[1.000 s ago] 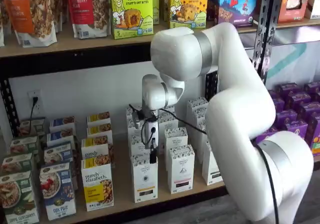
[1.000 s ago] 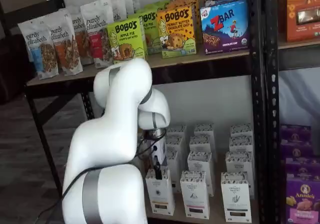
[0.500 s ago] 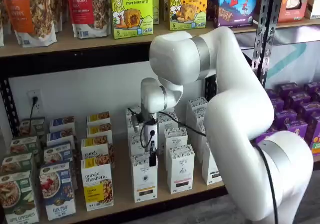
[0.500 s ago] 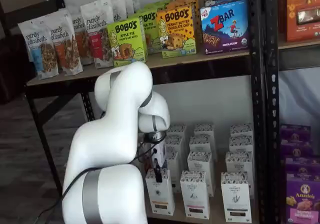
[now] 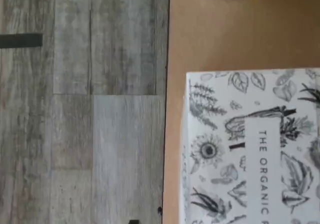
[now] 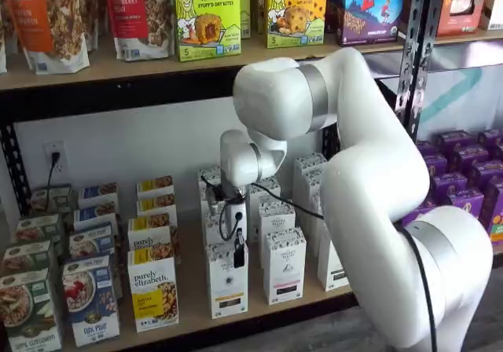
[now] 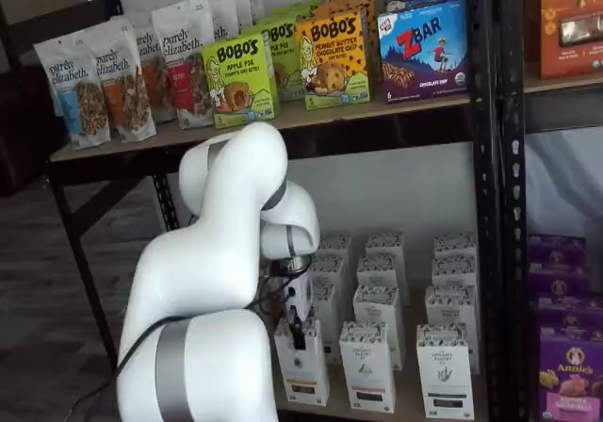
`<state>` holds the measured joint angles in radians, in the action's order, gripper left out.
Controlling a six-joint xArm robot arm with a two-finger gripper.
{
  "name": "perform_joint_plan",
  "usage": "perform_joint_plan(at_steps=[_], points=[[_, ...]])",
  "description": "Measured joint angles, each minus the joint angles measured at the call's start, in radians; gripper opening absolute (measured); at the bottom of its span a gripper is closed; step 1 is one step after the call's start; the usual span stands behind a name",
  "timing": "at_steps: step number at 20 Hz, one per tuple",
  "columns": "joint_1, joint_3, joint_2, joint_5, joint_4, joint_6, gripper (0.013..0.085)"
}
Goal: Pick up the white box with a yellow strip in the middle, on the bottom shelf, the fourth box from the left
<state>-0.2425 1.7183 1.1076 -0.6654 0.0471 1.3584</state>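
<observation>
The white box stands at the front of the bottom shelf, first in a row of like cartons; it also shows in a shelf view. The gripper hangs from the white wrist right over the box's top front edge, also seen in a shelf view. Only a black finger with a cable beside it shows, so no gap can be judged. The wrist view shows the box's leaf-printed top on the tan shelf board, close to the shelf's front edge.
Purely elizabeth boxes stand just left of the white box, more white cartons just right and behind. Purple boxes fill the bay beyond the black upright. The upper board carries bags and Bobo's boxes. Grey plank floor lies below.
The arm has sunk a little, and the gripper has come down toward the top of the front white box.
</observation>
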Motion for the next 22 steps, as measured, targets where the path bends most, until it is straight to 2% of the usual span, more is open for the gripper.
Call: perform_joint_plan(at_steps=[8, 11, 15, 18, 19, 21, 22], points=[[0.001, 0.016, 0.026, 0.015, -0.023, -0.017, 0.085], [0.003, 0.005, 0.026, 0.039, -0.015, -0.008, 0.085], [0.006, 0.023, 0.033, 0.003, -0.005, 0.002, 0.085], [0.008, 0.016, 0.03, 0.012, 0.006, 0.013, 0.073], [0.008, 0.012, 0.029, 0.02, 0.007, 0.014, 0.073], [0.007, 0.01, 0.028, 0.025, 0.008, 0.014, 0.065], [0.006, 0.006, 0.028, 0.032, 0.007, 0.013, 0.065]])
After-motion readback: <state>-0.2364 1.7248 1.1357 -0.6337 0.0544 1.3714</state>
